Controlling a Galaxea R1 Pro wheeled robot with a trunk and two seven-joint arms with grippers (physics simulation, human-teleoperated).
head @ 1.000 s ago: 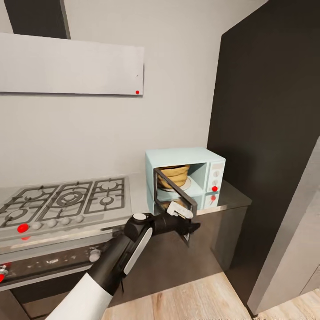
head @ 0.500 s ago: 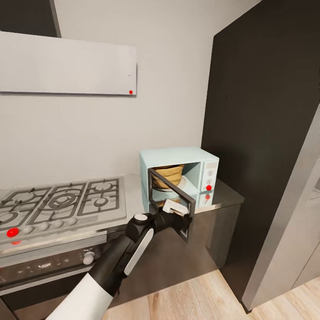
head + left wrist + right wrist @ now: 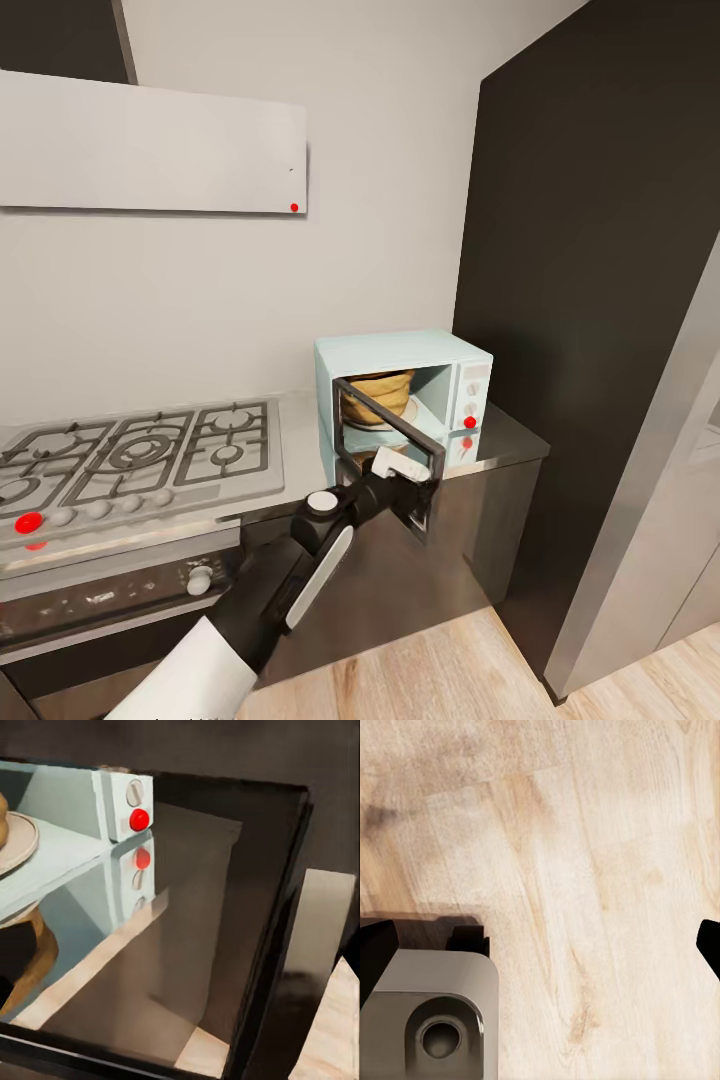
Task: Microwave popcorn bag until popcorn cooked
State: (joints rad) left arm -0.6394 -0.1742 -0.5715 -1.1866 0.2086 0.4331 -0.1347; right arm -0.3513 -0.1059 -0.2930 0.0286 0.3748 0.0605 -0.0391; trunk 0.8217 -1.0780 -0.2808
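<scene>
Popcorn bag [image 3: 378,394] inside microwave [image 3: 402,398], door [image 3: 392,455] part-open.

Bag sits upright on the turntable, mouth upward, long axis vertical, placed for heating. Left claw [image 3: 400,470] is at the door's outer edge, judged to be swinging it shut; whether the left claw is open or closed cannot be told. Right claw hangs over wooden floor [image 3: 585,870], state unclear. Microwave stands on the counter [image 3: 510,440].

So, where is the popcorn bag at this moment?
In the head view the popcorn bag sits inside the open microwave, on its round plate, behind the half-open door, to the right of the gas hob.
</scene>
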